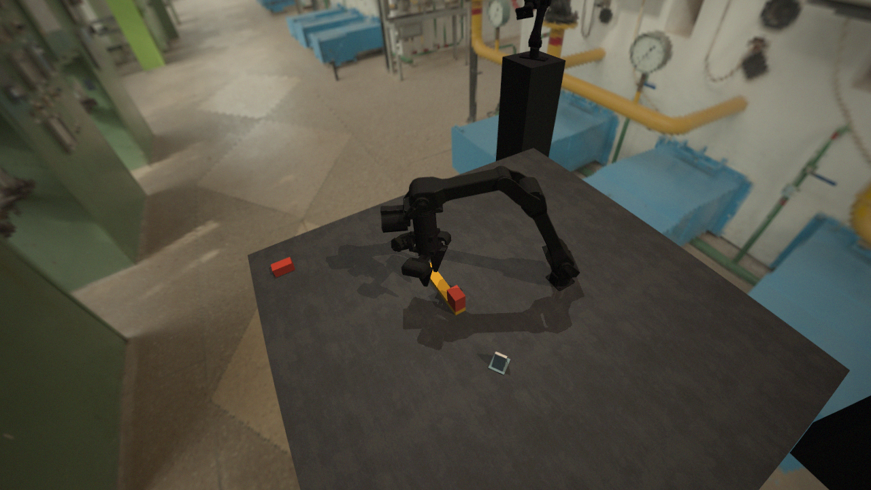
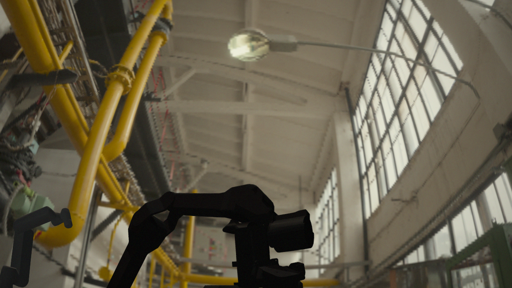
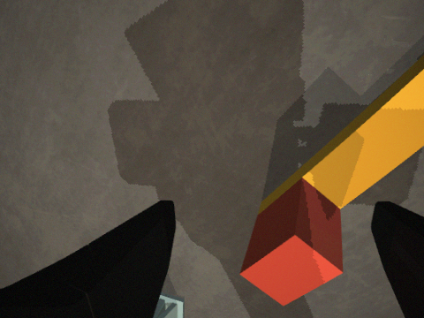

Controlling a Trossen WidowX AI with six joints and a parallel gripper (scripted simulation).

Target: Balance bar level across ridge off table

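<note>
The yellow bar (image 1: pixel 441 284) (image 3: pixel 389 132) lies on the dark table, with a red block (image 1: pixel 456 299) (image 3: pixel 291 270) standing on its near end. The far end of the bar is partly hidden by the gripper in the top view. The small pale teal ridge (image 1: pixel 497 370) (image 3: pixel 178 306) stands apart from the bar, nearer the camera; only a corner shows in the wrist view. My gripper (image 1: pixel 429 277) (image 3: pixel 273 214) is open and empty above the bar. In the wrist view the red block shows between the fingers, but they do not touch it. The exterior view does not show the fingertips.
A second red block (image 1: pixel 282 267) lies near the left corner of the table (image 1: pixel 609 396). The arm's base (image 1: pixel 560 277) stands right of the bar. The arm arches over the table, and its shadows fall around the bar.
</note>
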